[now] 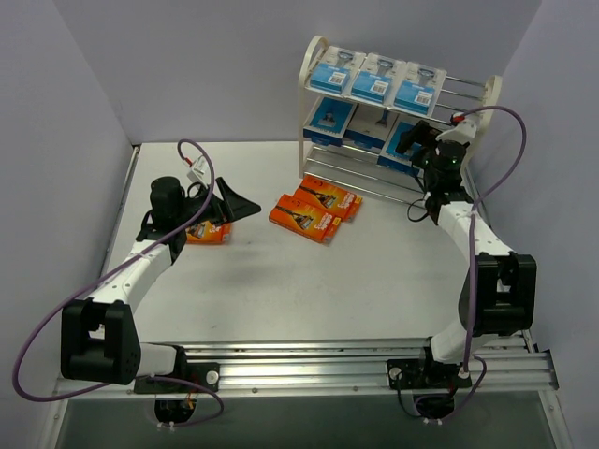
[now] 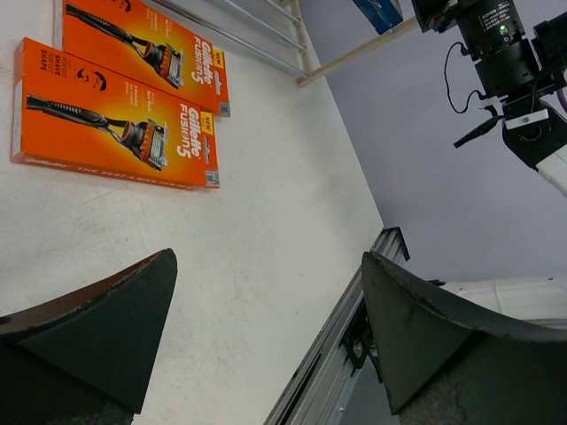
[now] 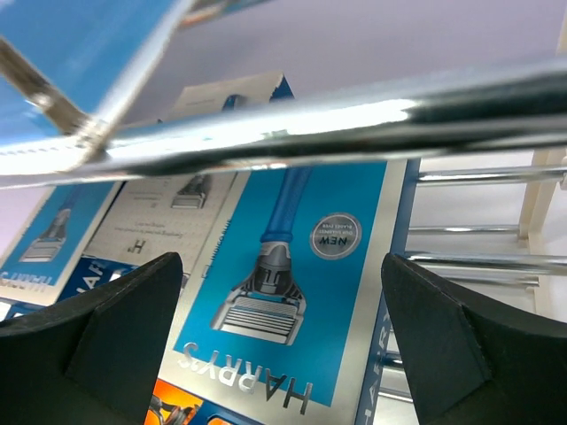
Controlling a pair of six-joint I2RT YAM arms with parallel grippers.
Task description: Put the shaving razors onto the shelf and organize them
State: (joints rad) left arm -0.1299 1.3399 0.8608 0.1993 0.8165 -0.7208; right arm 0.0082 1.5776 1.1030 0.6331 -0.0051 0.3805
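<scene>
— Left claw [image 2: 266, 266]?
— Spread wide, empty, over the table [image 2: 292, 204]. Two orange boxes [image 2: 115, 115] lie ahead of it, and a third box [image 1: 206, 234] sits back by its wrist.
— Right claw [image 3: 282, 261]?
— Wide too, holding nothing, reaching into the shelf [image 1: 314, 56]. A blue pack [image 3: 266, 350] lies straight ahead of it.

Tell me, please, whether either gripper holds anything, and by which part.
Nothing is held. The left gripper is open above the table; the right gripper is open, fingers clear of the blue razor pack.
</scene>
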